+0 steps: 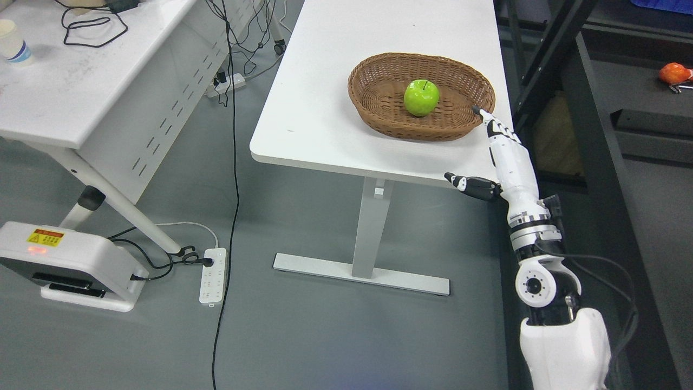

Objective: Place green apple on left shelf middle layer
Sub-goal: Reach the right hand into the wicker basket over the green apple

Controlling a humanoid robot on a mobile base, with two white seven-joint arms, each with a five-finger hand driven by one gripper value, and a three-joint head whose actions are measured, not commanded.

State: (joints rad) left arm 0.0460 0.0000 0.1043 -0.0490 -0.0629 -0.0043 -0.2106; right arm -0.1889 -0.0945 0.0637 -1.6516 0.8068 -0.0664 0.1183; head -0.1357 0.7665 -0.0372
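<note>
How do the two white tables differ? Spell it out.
The table holding the wicker basket stands on a single central column with a flat foot; the left table has slanted legs and a perforated side panel. The basket table carries only the basket with the green apple; the left table carries black cables and a cup. Both have plain white tops.

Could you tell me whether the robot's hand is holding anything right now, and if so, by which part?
Nothing is held. The right hand is open beside the wicker basket; the green apple lies inside, untouched.
</note>
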